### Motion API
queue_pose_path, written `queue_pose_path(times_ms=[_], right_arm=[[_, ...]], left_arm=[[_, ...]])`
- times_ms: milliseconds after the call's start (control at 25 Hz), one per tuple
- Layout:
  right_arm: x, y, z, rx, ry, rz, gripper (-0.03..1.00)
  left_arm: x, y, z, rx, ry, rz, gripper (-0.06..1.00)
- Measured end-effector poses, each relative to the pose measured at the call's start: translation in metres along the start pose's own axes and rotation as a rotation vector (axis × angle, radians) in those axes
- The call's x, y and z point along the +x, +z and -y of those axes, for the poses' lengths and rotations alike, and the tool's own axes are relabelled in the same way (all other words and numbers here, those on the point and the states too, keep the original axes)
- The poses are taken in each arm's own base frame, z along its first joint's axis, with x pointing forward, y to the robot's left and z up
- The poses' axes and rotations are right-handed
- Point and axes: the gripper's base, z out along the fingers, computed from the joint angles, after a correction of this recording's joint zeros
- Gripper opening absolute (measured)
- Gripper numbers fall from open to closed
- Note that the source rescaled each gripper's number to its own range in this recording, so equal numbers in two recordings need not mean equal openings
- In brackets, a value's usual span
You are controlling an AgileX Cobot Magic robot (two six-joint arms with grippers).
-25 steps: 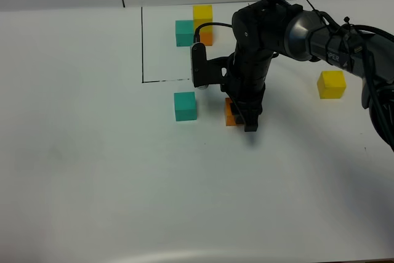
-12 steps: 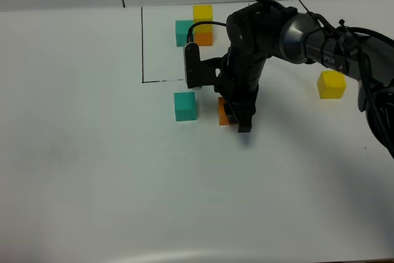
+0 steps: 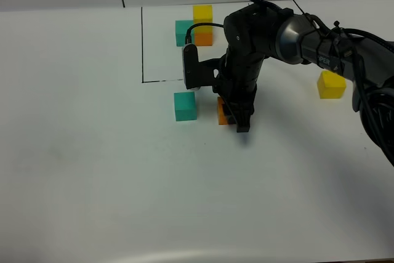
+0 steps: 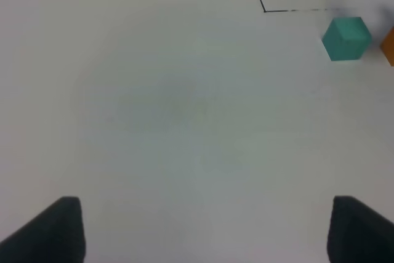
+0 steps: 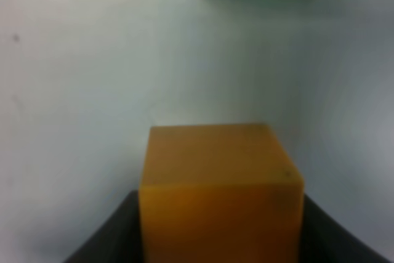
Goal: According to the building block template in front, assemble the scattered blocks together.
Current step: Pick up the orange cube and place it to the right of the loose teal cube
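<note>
On the white counter (image 3: 92,170), my right pincer (image 3: 239,122) is clamped on the matte orange cube (image 3: 221,111), which sits flat with no long axis, just beside the teal cube (image 3: 184,106) and near the black-lined template (image 3: 196,29), while my left pincer (image 4: 203,232) gapes empty.

right arm (image 3: 295,32) reaching inward, wrist down, jaws closed on orange block (image 5: 221,195), left jaws wide apart

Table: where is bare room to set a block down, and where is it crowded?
Bare: the left side, left of the teal block and the drawn line; the front, nearer than the blocks; the strip between the right tool and the yellow block. Crowded: around the orange block in that tool, beside the teal one, and the template.
</note>
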Motion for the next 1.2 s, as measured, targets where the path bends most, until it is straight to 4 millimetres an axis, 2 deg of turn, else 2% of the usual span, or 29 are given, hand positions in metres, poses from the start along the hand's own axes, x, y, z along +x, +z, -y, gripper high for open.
queue_pose_path(times_ms=[520, 1200], right_arm=[[-0.023, 0.002, 0.003, 0.029, -0.033, 0.032, 0.02], [-0.032, 0.005, 0.011, 0.022, -0.022, 0.034, 0.03]], left_arm=[[0.0, 0.0, 0.0, 0.0, 0.0, 0.0, 0.85], [0.0, 0.0, 0.0, 0.0, 0.0, 0.0, 0.85]])
